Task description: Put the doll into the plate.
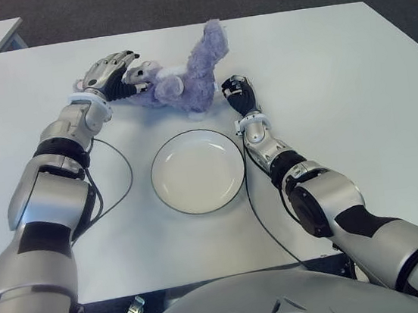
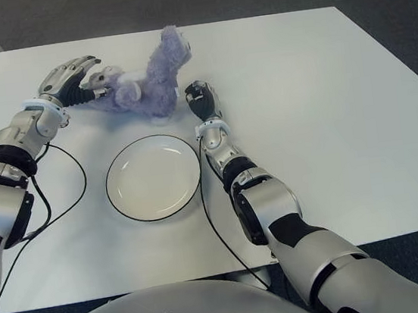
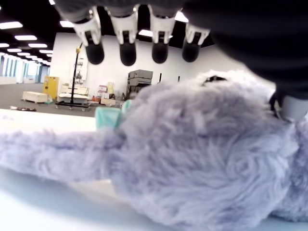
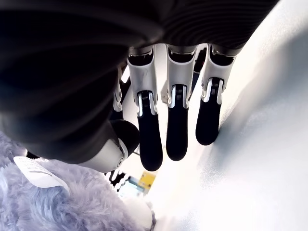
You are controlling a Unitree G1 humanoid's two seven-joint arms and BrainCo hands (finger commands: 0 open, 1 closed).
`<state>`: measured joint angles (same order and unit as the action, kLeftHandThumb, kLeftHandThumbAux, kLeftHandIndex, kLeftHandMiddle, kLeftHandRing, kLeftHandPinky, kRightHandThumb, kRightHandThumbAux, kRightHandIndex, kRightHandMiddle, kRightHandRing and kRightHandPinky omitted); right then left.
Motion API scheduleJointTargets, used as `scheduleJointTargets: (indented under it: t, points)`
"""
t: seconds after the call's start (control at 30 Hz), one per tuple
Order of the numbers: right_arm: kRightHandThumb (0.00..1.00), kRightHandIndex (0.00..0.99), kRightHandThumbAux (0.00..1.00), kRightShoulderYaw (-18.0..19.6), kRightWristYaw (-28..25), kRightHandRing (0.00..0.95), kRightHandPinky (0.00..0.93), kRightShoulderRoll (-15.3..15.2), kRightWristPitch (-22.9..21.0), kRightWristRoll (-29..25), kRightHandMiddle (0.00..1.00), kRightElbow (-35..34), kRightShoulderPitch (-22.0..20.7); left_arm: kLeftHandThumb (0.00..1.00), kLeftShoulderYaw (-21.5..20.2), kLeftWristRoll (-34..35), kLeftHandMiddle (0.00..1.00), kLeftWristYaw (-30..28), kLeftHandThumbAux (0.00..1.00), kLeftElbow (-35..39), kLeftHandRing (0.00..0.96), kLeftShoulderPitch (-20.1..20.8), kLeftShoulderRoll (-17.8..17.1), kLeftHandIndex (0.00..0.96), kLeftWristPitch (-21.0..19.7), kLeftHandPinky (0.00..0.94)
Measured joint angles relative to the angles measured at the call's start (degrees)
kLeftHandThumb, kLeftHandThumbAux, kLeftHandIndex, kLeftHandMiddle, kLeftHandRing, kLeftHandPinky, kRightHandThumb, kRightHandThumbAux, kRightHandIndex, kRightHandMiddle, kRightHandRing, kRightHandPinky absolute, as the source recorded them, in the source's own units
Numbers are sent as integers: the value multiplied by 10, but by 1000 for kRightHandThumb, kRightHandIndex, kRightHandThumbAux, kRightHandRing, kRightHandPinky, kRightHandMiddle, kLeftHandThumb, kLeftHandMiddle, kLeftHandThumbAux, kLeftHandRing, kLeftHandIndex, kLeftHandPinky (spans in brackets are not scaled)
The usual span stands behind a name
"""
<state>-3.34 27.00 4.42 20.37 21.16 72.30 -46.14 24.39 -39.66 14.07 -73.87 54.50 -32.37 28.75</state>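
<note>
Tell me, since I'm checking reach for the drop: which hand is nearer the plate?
Right. The right hand shows just beyond the plate's far right rim, beside the doll. The left hand is farther back on the left, at the doll's head.

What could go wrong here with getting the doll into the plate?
1. The left robot hand is at one end of the doll with fingers spread above the fur, so it may lift nothing or a floppy end.
2. The right robot hand, also open, is beside the other end; closing could push the doll away.
3. The plate lies near both arms; a low carry might shove it.
</note>
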Motion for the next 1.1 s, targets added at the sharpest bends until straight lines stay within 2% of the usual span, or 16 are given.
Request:
scheduleJointTargets:
  t: [0.03,0.13,0.37,1.1]
  points:
    - [700,412,736,0,0,826,821,0,0,0,783,0,0,253,-1,3,0,-2,343,-1,0,0,1,0,0,13]
    - [700,411,736,0,0,816,811,0,0,0,771,0,0,244,-3,9,0,-9,346,-3,0,0,6,0,0,8]
    - [701,411,735,0,-1,835,857,0,0,0,784,0,0,227,-4,17,0,-18,342,-4,0,0,20,0,1,0]
    - [702,412,735,-1,1,859,870,0,0,1,810,0,0,234,-6,39,0,-54,336,-5,0,0,46,0,4,0]
